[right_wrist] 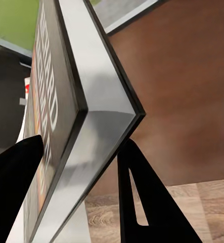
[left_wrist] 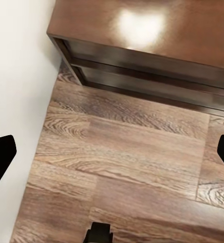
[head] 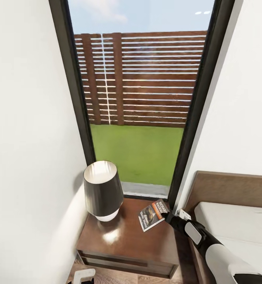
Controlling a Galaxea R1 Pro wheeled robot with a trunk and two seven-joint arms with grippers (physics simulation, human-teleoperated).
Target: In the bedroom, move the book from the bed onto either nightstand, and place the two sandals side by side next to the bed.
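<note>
— Where's the book?

— My right claw grips its corner above the nightstand, beside the lamp. It looks light, thick and slick, so I'd hold near the spine.

— Room?

— Bare surface in front; the bed crowds the right. My left claw hangs released over the floor.

White block lettering on the dark cover of the book, beside an orange band, seen edge-on in the right wrist view and too skewed to read. In the head view, the same book near the lamp, its lettering too small to read.
</note>
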